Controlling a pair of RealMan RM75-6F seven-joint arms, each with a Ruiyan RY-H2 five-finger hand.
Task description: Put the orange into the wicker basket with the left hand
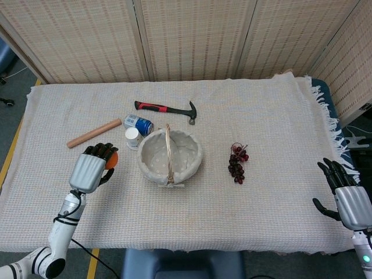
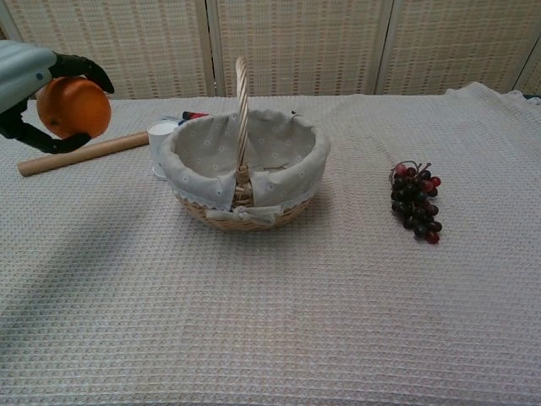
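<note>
Carry step in hand. The left hand [image 1: 92,168] gripped the orange [image 2: 73,106], fingers [image 2: 83,65] curled over the top and under the fruit, at the upper left of the chest view. In that view the orange sat clear above the tabletop [image 1: 273,116], left of the wicker basket [image 1: 170,156] and not yet over its rim. In the head view only a sliver of the fruit showed past the fingers, at centre left of the frame, near the basket's left edge.

The right hand [image 1: 347,195] rested at the lower right of the head view, fingers spread, holding nothing, well apart from everything.

Judged next move: take the orange rightward over the cloth-lined opening, on the near-left half, then lower and release. The upright handle [image 2: 242,114] splits the opening across the middle, so the hand should stay on 1 side of it. The white cup [image 1: 133,138] and blue can [image 1: 139,124] stood just beside the basket's upper left rim and could be knocked on a low approach. Wooden dowel [image 1: 93,133], hammer [image 1: 167,110] and grapes [image 1: 238,163] lay out of the likely path.
</note>
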